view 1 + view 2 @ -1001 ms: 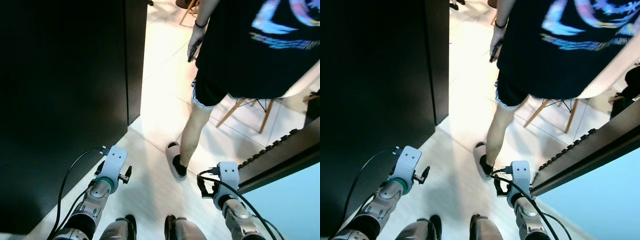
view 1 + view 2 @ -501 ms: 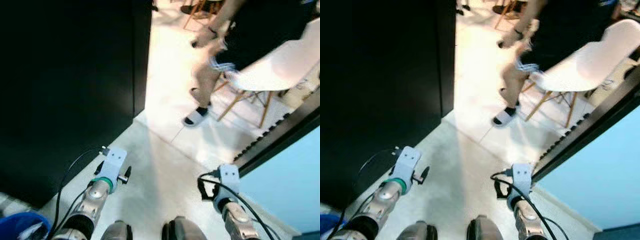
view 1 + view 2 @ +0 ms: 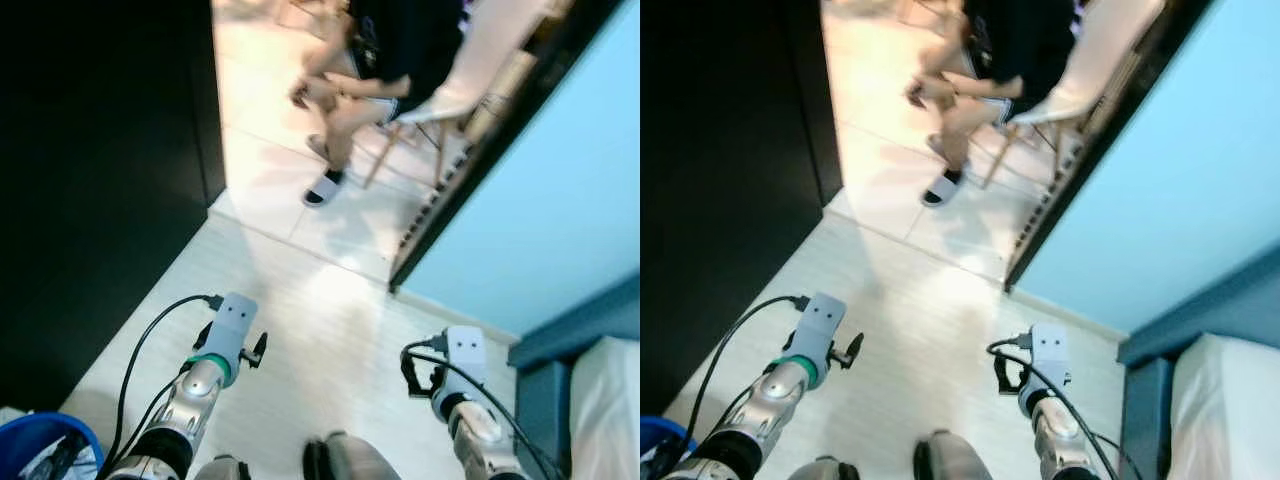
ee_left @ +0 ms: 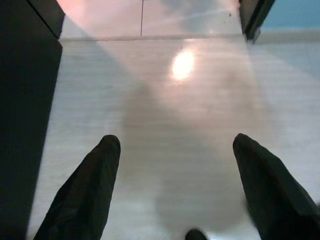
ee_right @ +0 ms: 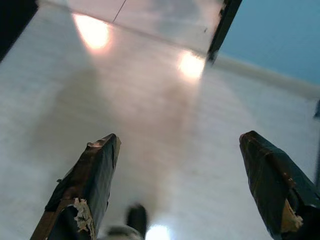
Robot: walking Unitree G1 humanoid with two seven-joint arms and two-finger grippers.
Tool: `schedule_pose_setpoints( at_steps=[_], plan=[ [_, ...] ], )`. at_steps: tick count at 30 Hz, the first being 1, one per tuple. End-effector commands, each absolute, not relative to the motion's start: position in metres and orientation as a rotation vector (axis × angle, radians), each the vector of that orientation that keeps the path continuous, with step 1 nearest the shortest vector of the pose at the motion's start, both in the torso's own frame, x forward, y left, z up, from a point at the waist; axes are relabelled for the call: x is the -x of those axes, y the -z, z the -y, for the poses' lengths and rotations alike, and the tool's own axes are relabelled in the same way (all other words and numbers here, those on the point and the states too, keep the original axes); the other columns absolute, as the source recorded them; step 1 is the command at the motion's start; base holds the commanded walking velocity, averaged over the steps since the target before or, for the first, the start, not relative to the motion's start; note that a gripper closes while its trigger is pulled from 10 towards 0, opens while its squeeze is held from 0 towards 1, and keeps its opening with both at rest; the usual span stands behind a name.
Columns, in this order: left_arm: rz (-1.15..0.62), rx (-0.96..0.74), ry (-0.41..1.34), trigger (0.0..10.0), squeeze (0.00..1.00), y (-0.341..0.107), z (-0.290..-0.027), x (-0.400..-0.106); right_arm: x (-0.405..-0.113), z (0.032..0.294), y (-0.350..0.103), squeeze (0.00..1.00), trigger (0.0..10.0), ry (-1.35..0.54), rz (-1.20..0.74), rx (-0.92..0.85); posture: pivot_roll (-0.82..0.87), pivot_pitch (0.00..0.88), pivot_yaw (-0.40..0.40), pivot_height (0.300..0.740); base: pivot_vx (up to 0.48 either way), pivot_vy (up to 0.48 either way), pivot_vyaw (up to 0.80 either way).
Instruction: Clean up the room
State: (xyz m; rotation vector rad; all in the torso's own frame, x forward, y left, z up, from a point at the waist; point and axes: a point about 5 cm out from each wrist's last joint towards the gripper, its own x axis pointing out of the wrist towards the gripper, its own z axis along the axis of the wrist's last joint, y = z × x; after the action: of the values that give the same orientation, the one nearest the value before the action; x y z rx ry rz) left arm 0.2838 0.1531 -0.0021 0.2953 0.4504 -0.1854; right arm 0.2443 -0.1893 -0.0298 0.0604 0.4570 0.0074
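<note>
1. Left gripper (image 4: pixel 172 185): both black fingers (image 4: pixel 85 195) are spread wide apart with nothing between them, hanging above the pale plank floor (image 3: pixel 330 330), on the dark-wall side of the robot's knees (image 3: pixel 330 462).
2. Right gripper (image 5: pixel 185 185): its fingers (image 5: pixel 90 185) are likewise spread apart and empty over the same floor; worn, chipped patches show on the pads. From the head camera this wrist (image 3: pixel 458 362) sits on the side of the knees toward the blue wall.
3. Dark wall (image 3: pixel 100 180): a tall black surface that runs along the floor on the left gripper's side and ends at a doorway.
4. Blue bin (image 3: pixel 40 450): a round blue rim with some crumpled contents, resting on the floor at the foot of the dark wall, just beside the left arm (image 3: pixel 185 410). What the contents are cannot be told.
5. Light blue wall (image 3: pixel 560 180): it stands across the floor from the dark wall, edged by a dark door frame (image 3: pixel 470 160) and a pale skirting strip.
6. Bed (image 3: pixel 600 410): a white surface with a dark blue edge, beside the right arm at the foot of the light blue wall.
7. Person (image 3: pixel 385 50): seen beyond the doorway on the bright tiled floor, in a black top, with a white slipper (image 3: pixel 322 188) on one foot, sitting on a white chair (image 3: pixel 470 70) with wooden legs. This part of the picture is blurred.
</note>
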Motion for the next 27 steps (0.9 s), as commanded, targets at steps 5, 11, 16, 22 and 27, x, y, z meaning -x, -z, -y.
schedule_pose_setpoints(
  at_steps=[5, 11, 16, 22, 27],
  plan=[
    [-0.478, -0.296, 0.197, 10.0, 0.0, 0.0086, -0.1508, -0.2779, -0.2399, 0.1943, 0.0334, 0.0, 10.0, 0.013, -0.479, -0.07, 0.01, 0.056, -0.014, 0.721, -0.316, 0.0, -0.74],
    [-0.478, -0.297, 0.198, 10.0, 0.0, 0.0085, -0.1505, -0.2781, -0.2399, 0.1947, 0.0334, 0.0, 10.0, 0.013, -0.48, -0.069, 0.01, 0.056, -0.014, 0.721, -0.312, 0.0, -0.74],
    [-0.477, -0.297, 0.2, 10.0, 0.0, 0.0083, -0.1506, -0.2784, -0.2404, 0.1949, 0.0333, 0.0, 10.0, 0.015, -0.48, -0.062, 0.01, 0.052, -0.013, 0.721, -0.295, 0.0, -0.76],
    [-0.476, -0.276, 0.196, 10.0, 0.0, 0.0075, -0.1499, -0.2795, -0.2413, 0.1953, 0.0325, 0.0, 10.0, 0.013, -0.478, -0.052, 0.01, 0.052, -0.013, 0.721, 0.0, 0.0, -0.24],
    [-0.45, -0.268, 0.198, 10.0, 0.0, 0.0039, -0.1486, -0.2824, -0.2442, 0.1953, 0.0299, 0.0, 10.0, 0.004, -0.463, -0.048, 0.01, 0.038, -0.017, 0.721, 0.075, 0.0, 0.0]
  ],
)
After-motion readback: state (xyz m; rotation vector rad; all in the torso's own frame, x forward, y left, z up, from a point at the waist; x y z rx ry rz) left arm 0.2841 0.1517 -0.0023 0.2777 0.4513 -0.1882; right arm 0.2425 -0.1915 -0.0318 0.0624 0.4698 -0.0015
